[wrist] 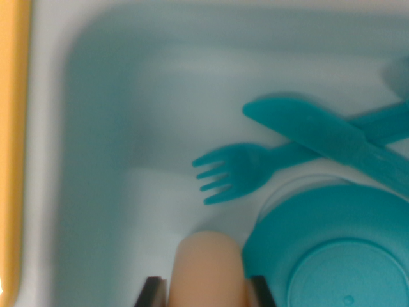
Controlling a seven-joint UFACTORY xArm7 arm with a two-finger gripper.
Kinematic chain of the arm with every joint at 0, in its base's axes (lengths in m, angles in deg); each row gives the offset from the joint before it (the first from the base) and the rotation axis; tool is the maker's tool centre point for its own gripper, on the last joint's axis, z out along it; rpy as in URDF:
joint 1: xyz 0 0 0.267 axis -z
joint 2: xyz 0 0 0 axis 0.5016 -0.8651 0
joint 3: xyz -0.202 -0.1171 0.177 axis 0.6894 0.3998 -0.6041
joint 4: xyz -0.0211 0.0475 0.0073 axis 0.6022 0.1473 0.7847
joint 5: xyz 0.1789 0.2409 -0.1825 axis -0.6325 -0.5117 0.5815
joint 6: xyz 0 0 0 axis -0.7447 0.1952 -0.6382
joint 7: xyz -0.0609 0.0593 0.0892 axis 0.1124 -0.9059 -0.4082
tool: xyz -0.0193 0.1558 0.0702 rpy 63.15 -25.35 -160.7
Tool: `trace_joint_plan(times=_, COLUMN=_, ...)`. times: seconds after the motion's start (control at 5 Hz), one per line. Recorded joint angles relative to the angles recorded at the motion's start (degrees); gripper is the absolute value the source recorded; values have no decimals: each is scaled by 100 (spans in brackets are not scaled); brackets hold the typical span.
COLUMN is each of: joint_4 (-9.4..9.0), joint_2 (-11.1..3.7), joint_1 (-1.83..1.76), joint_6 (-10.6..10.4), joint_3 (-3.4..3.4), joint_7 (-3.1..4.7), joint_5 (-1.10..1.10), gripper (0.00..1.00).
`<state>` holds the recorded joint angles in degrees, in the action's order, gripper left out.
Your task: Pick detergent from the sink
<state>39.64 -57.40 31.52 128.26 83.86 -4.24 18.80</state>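
Note:
The detergent [208,259] is a pale peach, rounded bottle at the bottom middle of the wrist view, over the white sink [51,160]. My gripper [206,289] has its two black fingers pressed against the bottle's left and right sides, shut on it. Only the tips of the fingers [153,291] show at the bottom edge. The bottle's lower part is cut off by the frame, and the fingers are a little blurred.
A teal fork [233,169] and a teal knife [326,137] lie crossed on the sink floor to the right. A teal upturned plate [339,256] sits right beside the bottle. A yellow strip [13,128] runs along the sink's left rim.

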Motion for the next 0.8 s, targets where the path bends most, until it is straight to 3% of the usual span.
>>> trace_joint_plan(times=0.8, joint_4=37, joint_2=13, joint_1=0, joint_6=50, joint_3=0, joint_7=-3, joint_5=2, gripper=100)
